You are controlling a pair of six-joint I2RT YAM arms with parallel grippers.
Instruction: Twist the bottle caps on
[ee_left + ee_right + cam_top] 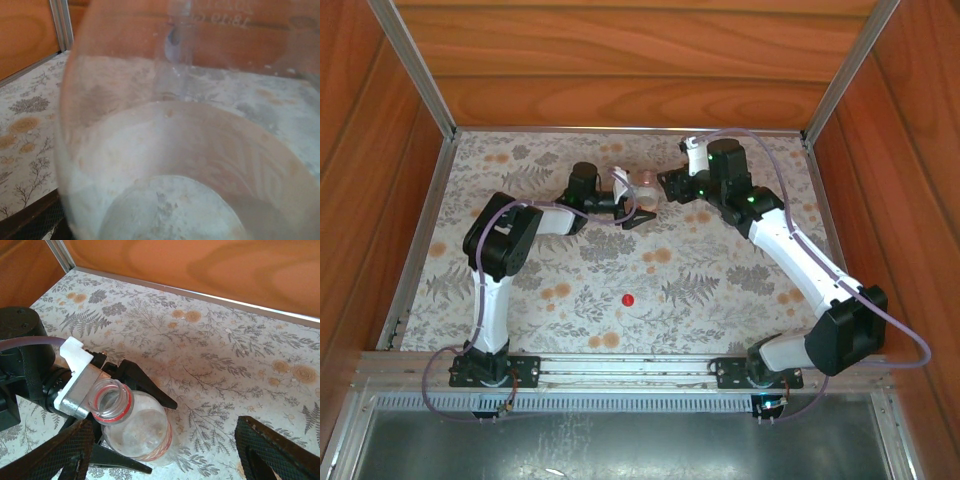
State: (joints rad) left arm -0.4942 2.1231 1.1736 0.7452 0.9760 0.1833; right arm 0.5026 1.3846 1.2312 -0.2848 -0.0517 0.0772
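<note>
The bottle [642, 188] is at about 12 o'clock on the floral table [720, 280], near the back wall, between the two arms. It is a small clear plastic one with a red ring around its neck and a red band low on its body. Its mouth is open, with no cap screwed on. From the right wrist you can look down into the neck, and the inside looks empty. From the left wrist its clear wall sits right against the lens and the table's leaf pattern shows through it. The left gripper [636, 210] reaches in from 9 o'clock of the bottle, with its black fingers [147, 387] lying along either side of the body. They look close against the plastic, but I cannot tell whether they are clamping it or only flanking it. I also cannot tell whether the base is on the table or lifted just off it. The right gripper [161, 421] is at 3 o'clock of the bottle with its jaws spread wide and nothing pinched between them. In its own view the bottle's neck is just beside its 9 o'clock finger. The red cap [628, 299] lies alone on the table, well apart from the bottle at its 6 o'clock, about midway between the arm bases and the grippers.
</note>
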